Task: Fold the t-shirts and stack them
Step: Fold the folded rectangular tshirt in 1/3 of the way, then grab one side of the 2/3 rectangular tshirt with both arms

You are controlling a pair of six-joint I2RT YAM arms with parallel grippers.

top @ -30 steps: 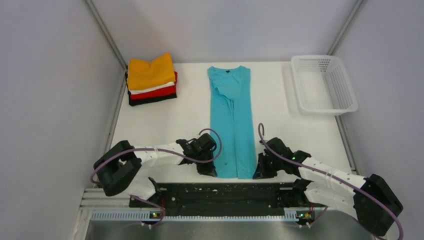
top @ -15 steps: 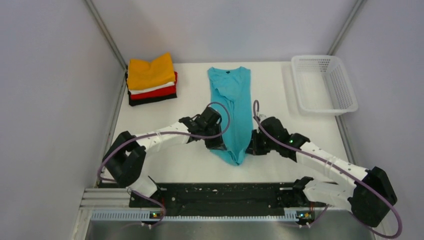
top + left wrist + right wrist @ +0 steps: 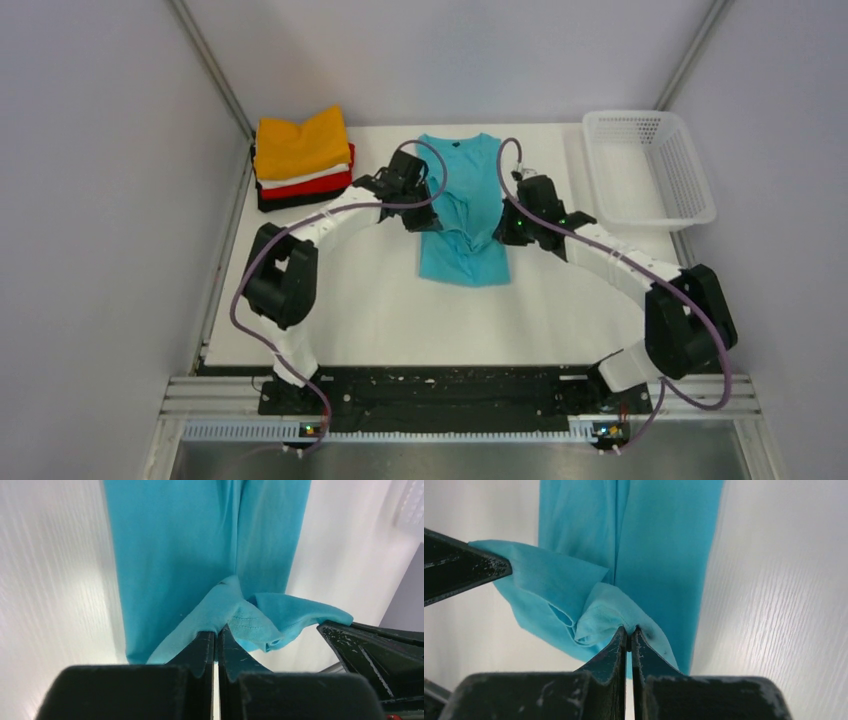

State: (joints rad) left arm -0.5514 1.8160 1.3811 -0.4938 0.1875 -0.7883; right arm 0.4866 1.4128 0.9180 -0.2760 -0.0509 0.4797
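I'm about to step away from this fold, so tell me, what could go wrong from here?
The left pincer and right pincer each pinch only a small bit of hem on the teal shirt, which could slip out.
The hem between them sags and bunches, so the fold may land creased or crooked.
The left arm lies close to the stack of folded shirts and might nudge it.

Table [image 3: 350, 300]: teal shirt [image 3: 462, 262], shirt stack [image 3: 302, 155], basket [image 3: 690, 172]
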